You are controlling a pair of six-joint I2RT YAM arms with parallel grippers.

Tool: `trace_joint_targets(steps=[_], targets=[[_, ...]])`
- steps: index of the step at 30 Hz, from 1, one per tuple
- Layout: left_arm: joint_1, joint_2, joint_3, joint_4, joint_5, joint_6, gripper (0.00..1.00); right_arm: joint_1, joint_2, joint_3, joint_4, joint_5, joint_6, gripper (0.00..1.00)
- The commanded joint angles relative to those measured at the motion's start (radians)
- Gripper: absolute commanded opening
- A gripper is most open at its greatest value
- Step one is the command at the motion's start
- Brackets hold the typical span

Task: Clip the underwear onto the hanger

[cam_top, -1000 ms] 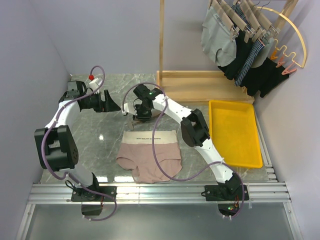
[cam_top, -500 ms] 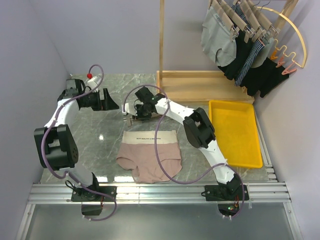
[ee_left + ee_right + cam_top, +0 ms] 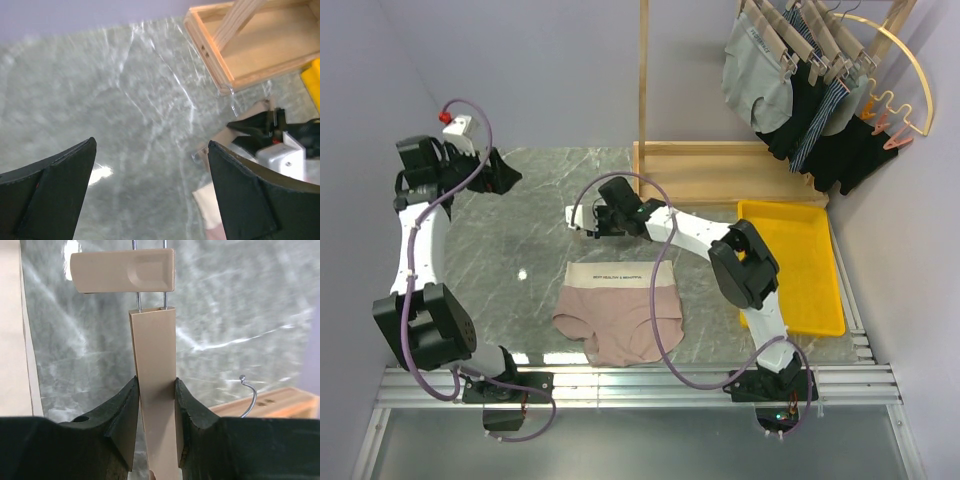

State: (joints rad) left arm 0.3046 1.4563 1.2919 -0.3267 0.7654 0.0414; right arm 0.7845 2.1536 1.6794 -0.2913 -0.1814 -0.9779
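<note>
The underwear lies flat on the marble table, its cream waistband toward the far side; a corner of it shows in the left wrist view. My right gripper is shut on the hanger's light-wood bar, just beyond the waistband. One wooden clip sits at the bar's end, and the metal hook shows to the side. From above only a pale end of the hanger shows. My left gripper is raised at the far left, open with nothing in it.
A yellow tray lies at the right. A wooden rack base with an upright post stands at the back. Hangers with grey, black and striped garments and a gold wire arch hang at the top right.
My left arm has lifted and swung back toward the far left corner, away from the hanger, its jaws opening wider. The right gripper has risen slightly, still holding the hanger.
</note>
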Motion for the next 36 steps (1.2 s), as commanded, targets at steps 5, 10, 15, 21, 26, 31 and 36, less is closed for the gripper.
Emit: trace_joint_targets(steps=[5, 10, 15, 21, 26, 31, 36], targets=[[-0.022, 0.119, 0.239, -0.404, 0.193, 0.365, 0.99, 0.039, -0.162, -0.09, 0.234, 0.069, -0.018, 0.0], [-0.079, 0.19, 0.296, -0.695, 0.264, 0.577, 0.98, 0.067, -0.228, -0.21, 0.323, 0.076, -0.085, 0.0], [-0.142, 0.268, 0.317, -0.827, 0.281, 0.643, 0.89, 0.09, -0.291, -0.299, 0.376, 0.068, -0.168, 0.0], [-0.217, 0.246, 0.185, -0.72, 0.238, 0.505, 0.82, 0.105, -0.324, -0.363, 0.414, 0.059, -0.2, 0.0], [-0.252, 0.256, 0.136, -0.695, 0.212, 0.459, 0.81, 0.114, -0.334, -0.365, 0.416, 0.045, -0.193, 0.0], [-0.263, 0.254, 0.122, -0.666, 0.19, 0.426, 0.76, 0.122, -0.34, -0.371, 0.409, 0.033, -0.203, 0.0], [-0.263, 0.26, 0.129, -0.683, 0.196, 0.445, 0.6, 0.124, -0.34, -0.369, 0.397, 0.022, -0.206, 0.0]])
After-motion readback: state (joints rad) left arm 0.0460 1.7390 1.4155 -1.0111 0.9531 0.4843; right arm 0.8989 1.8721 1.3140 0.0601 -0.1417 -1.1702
